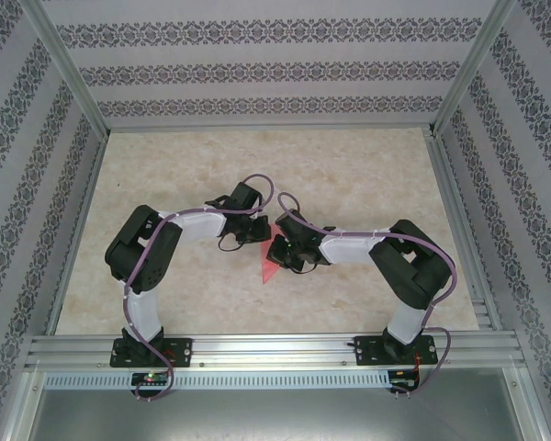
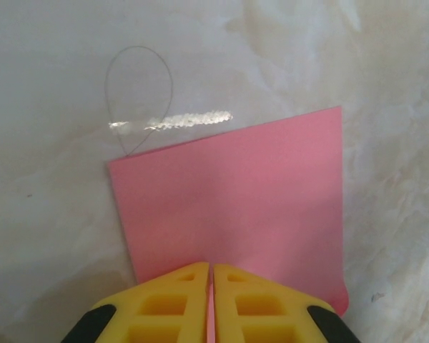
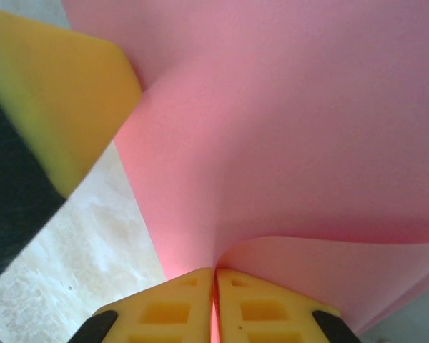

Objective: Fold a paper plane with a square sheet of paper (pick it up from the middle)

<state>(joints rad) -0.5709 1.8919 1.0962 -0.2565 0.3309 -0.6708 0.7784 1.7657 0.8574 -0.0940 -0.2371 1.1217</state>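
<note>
Paper sheet [image 2: 236, 200], pink, near middle of table [image 1: 349, 165], caught in right gripper. We see left gripper [image 2: 212, 271] nearly closed over sheet; sheet spreads flat beyond it. Right gripper [image 3: 215, 275] clamped on sheet, paper bowing up around it. Beyond sheet we note wire loop [image 2: 139, 47] and tape strip [image 2: 173, 121] on table.

You have bare table [image 1: 257, 156] open across the far half and out toward the left and right sides. The middle is crowded: the left gripper [image 1: 254, 230] and right gripper [image 1: 285, 250] sit just beside each other, only the right one pinched on the square sheet of paper [image 1: 267, 268]. Patterned walls [image 1: 37, 138] close off left, far and right, and a metal rail [image 1: 275, 349] bars the near edge. In the left wrist view, a thin wire loop [image 2: 139, 96] lies taped to the table just beyond the sheet.
</note>
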